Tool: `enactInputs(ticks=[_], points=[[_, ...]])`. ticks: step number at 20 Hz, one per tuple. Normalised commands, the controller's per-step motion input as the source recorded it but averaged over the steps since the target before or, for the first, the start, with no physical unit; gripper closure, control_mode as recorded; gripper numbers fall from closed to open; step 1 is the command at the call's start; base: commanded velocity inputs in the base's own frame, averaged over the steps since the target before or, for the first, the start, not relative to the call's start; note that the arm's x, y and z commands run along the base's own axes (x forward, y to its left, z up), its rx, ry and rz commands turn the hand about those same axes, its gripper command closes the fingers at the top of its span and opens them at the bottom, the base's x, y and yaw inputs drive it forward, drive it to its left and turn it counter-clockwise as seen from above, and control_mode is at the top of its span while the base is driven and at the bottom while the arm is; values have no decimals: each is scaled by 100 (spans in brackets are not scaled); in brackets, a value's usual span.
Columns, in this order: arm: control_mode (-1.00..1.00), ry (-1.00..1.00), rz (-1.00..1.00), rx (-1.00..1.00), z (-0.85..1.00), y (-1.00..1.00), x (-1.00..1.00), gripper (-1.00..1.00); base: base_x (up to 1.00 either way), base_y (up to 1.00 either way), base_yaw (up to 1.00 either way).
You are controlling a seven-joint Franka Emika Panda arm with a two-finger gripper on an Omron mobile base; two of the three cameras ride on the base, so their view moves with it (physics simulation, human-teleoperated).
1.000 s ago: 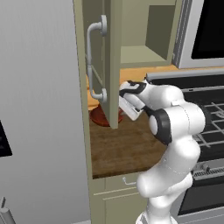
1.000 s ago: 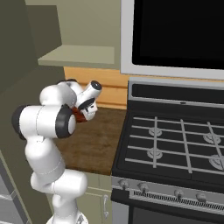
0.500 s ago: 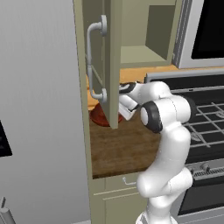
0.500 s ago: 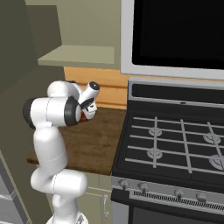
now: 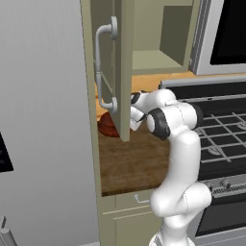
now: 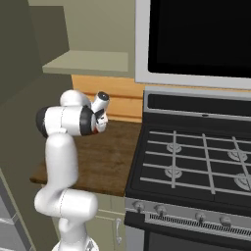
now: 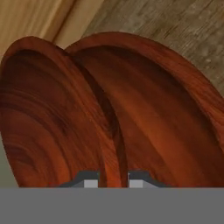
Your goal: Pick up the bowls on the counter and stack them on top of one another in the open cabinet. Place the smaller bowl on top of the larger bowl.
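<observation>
The white arm (image 5: 175, 158) rises from the base, bends at a dark elbow and reaches back and left, its hand low over the table (image 5: 137, 161) behind the edge of the open cabinet (image 5: 153, 33) door (image 5: 126, 67). In the right base view the gripper points down toward the table.

To the right stands the black stove top (image 6: 196, 162), with a dark oven or microwave front (image 6: 196, 39) above it. The hanging door, with its curved grey bar handle (image 5: 102, 67), blocks much of the left base view of the hand, and a tall grey panel (image 5: 43, 120) fills the left side.

One reddish-brown bowl sits on the table under the cabinet, partly seen past the door; the other is held over it. In the hand view the gripper (image 7: 113, 180) is closed on the rim of the nearer bowl (image 7: 48, 118), a fingertip on each side of its wall. The other bowl (image 7: 162, 118) lies just behind, overlapping it; which is wider I cannot tell.
</observation>
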Motion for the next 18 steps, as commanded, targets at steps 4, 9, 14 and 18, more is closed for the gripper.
enactInputs(ticks=[4, 9, 14, 18], points=[[-100, 0, -8, 0, 18, 4, 12, -100, 0, 0, 0], [-100, 2, -9, 0, 47, -49, -44, -100, 0, 0, 0], [-100, 3, -2, -4, -12, -46, -9, -100, 0, 0, 0], [-100, 0, 0, -10, -26, 0, 4, -100, 0, 0, 0]])
